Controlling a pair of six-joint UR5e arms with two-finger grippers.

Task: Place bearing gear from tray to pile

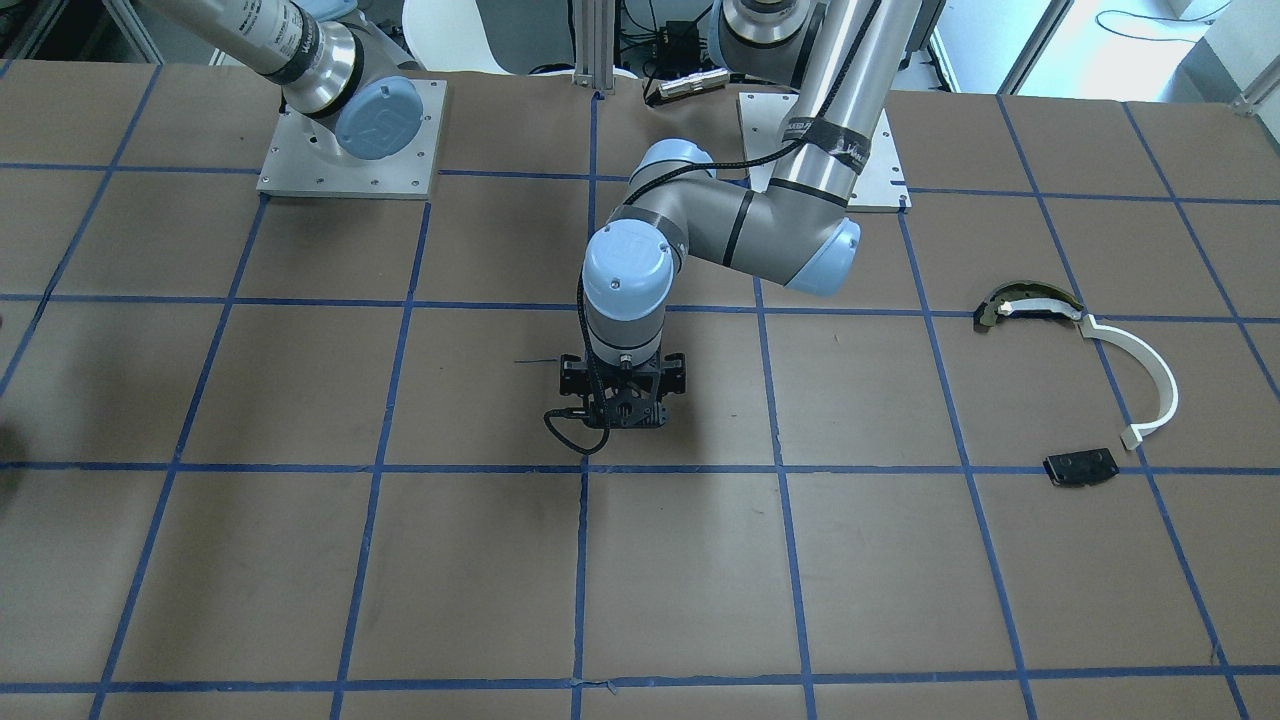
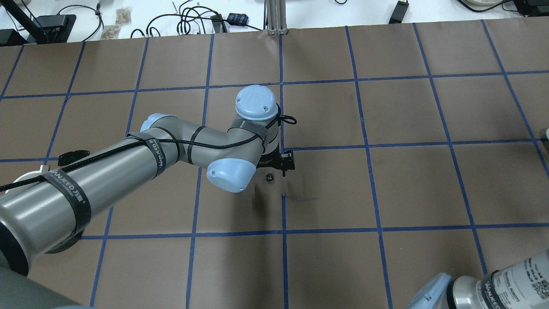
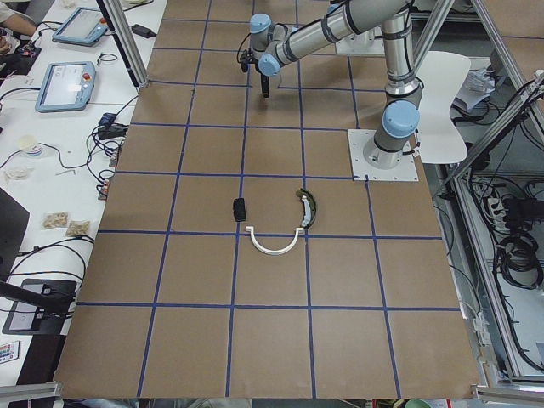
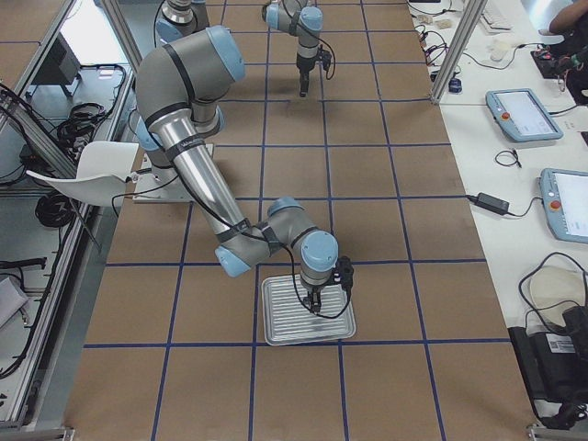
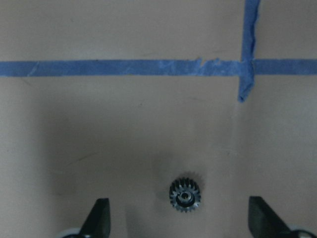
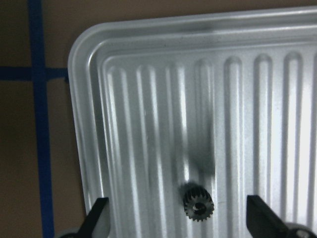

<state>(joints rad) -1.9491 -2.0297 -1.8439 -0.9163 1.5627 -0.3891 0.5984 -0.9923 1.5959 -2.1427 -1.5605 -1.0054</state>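
Observation:
A small dark bearing gear (image 6: 198, 204) lies on the ribbed silver tray (image 6: 148, 99), which also shows in the exterior right view (image 4: 276, 312). My right gripper (image 6: 177, 198) is open and hangs just above that gear. A second small gear (image 5: 185, 194) lies on the brown table near its middle (image 2: 269, 176). My left gripper (image 5: 178, 199) is open above it, the fingers either side. The pile lies apart: a white curved strip (image 1: 1140, 370), a dark arc piece (image 1: 1030, 305) and a black plate (image 1: 1080, 467).
The table is brown paper with a grid of blue tape lines (image 5: 124, 67). The tray sits near the table's end on my right (image 4: 308, 335). Cables and tablets lie on the white bench past the far edge (image 2: 193, 21).

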